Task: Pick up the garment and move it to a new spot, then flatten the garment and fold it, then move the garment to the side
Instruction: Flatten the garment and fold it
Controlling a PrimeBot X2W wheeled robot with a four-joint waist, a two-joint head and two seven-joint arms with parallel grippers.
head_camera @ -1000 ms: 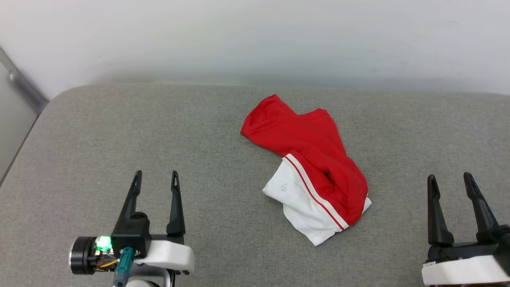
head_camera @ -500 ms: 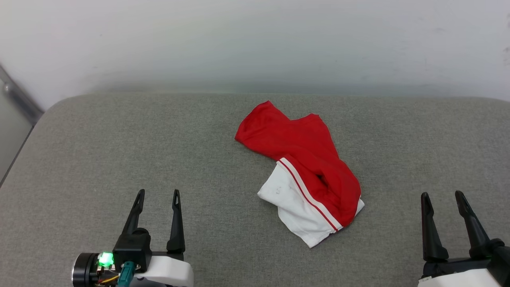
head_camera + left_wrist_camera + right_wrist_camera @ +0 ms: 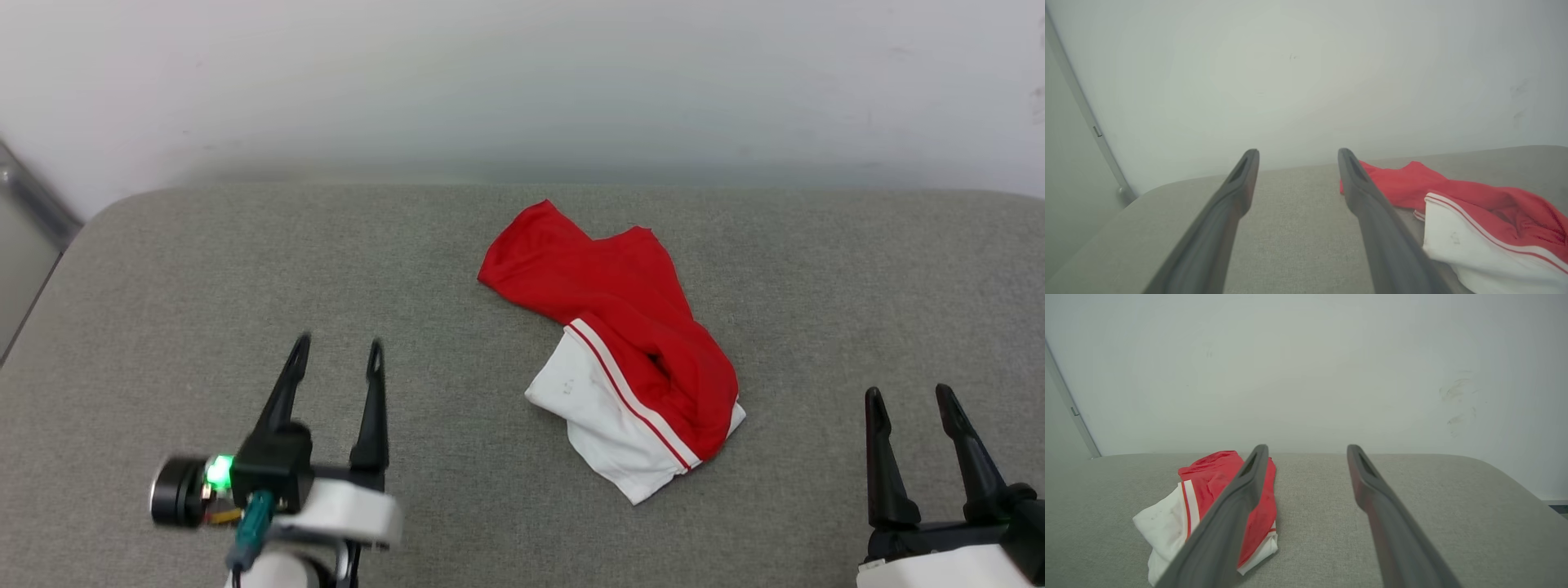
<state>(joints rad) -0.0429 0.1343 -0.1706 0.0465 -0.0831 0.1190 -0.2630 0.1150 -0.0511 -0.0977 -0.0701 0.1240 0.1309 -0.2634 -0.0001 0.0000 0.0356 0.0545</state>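
The garment [image 3: 624, 327], a red T-shirt with a white striped sleeve, lies crumpled near the middle of the grey padded surface [image 3: 204, 269]. It appears at the right in the left wrist view [image 3: 1474, 208] and at the left in the right wrist view [image 3: 1208, 494]. My left gripper [image 3: 339, 351] hovers open at the lower left, well apart from the cloth. My right gripper [image 3: 908, 396] stands open at the lower right, nothing between its fingers.
A pale wall [image 3: 522, 82] runs behind the surface's far edge. A grey metal strip [image 3: 33, 196] slants down the wall at far left. The padded surface rounds off at its back left corner [image 3: 106, 212].
The left gripper has risen up the head view and a little rightward, blurred with motion. The right gripper has stayed put since half a second ago. The camera shifted slightly earlier on.
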